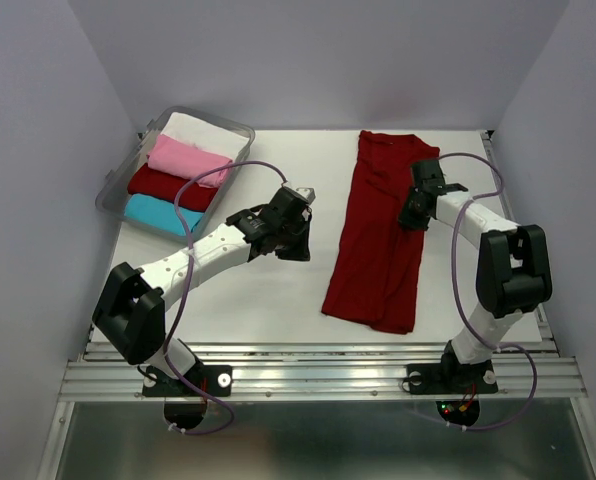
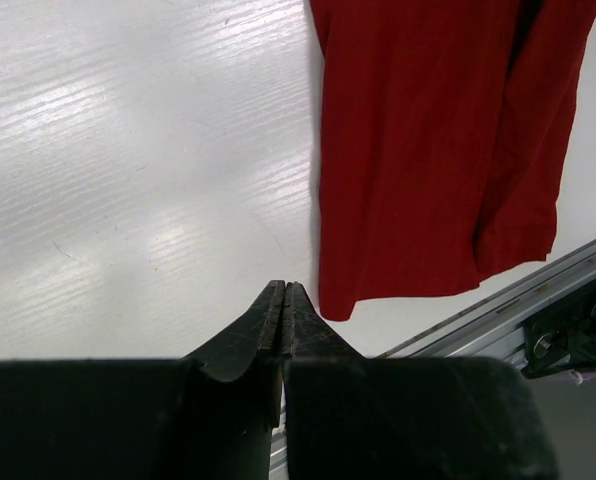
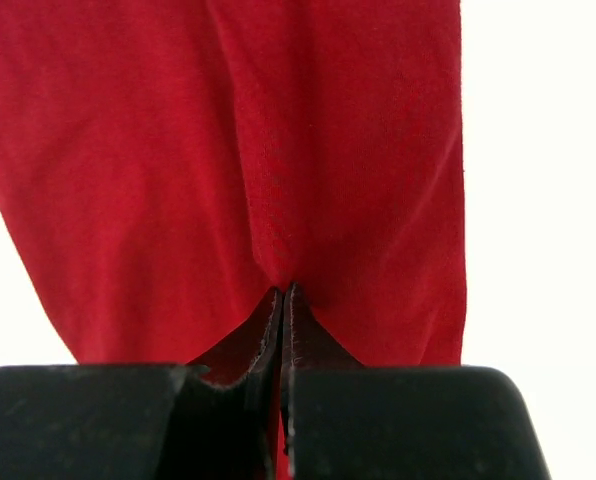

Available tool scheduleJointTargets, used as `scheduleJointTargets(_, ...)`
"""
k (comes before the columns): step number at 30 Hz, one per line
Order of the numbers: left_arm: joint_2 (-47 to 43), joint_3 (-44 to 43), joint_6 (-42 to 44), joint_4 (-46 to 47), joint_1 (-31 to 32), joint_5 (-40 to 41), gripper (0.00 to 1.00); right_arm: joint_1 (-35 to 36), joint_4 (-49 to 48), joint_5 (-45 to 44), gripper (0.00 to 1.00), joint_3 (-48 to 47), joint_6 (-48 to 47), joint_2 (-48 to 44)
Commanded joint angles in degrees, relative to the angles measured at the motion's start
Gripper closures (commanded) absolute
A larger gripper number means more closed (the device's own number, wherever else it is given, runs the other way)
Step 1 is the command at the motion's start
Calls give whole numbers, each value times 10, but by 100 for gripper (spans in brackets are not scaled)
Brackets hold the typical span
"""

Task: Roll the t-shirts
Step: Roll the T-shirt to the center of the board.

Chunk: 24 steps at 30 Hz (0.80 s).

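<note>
Right hand (image 3: 281, 295) pinches shut on the red shirt (image 1: 378, 250), lying long at the desk's (image 1: 268, 295) 2 o'clock. Left hand (image 2: 283, 292), shut and empty, hangs near the desk's middle. Four shirts (image 1: 183, 160) fill the bin (image 1: 113, 190): five total.

matt soft cloth — dark red t-shirt (image 1: 373, 260), smooth faintly glossy table (image 1: 268, 300)

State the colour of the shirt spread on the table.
Dark red; the t-shirt shows best in the right wrist view.
</note>
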<state>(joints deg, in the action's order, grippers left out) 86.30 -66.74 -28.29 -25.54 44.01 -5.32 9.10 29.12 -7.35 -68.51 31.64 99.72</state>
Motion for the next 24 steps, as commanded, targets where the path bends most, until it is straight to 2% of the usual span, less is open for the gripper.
scheduleJointTargets(1,-4,-1,10,11,-1,-5,89,6,-13,22,99,-4,-11,-14)
scheduleJointTargets(6,-3,-1,9,14,-1,-8,89,12,-22,31,97,-6,-9,9)
scheduleJointTargets(13,1,3,7,18,-1,-12,89,12,-14,12,67,-19,-10,17)
scheduleJointTargets(19,18,7,4,38,1,-35,89,12,9,-42,51,-3,-3,-50)
scheduleJointTargets(21,33,-2,6,41,5,-35,89,12,9,-65,40,6,-3,-80)
scheduleJointTargets(22,40,-6,6,44,10,-34,89,12,8,-71,30,10,-3,-86)
scheduleJointTargets(24,65,-22,7,50,22,-36,90,6,8,-73,19,14,-5,-85)
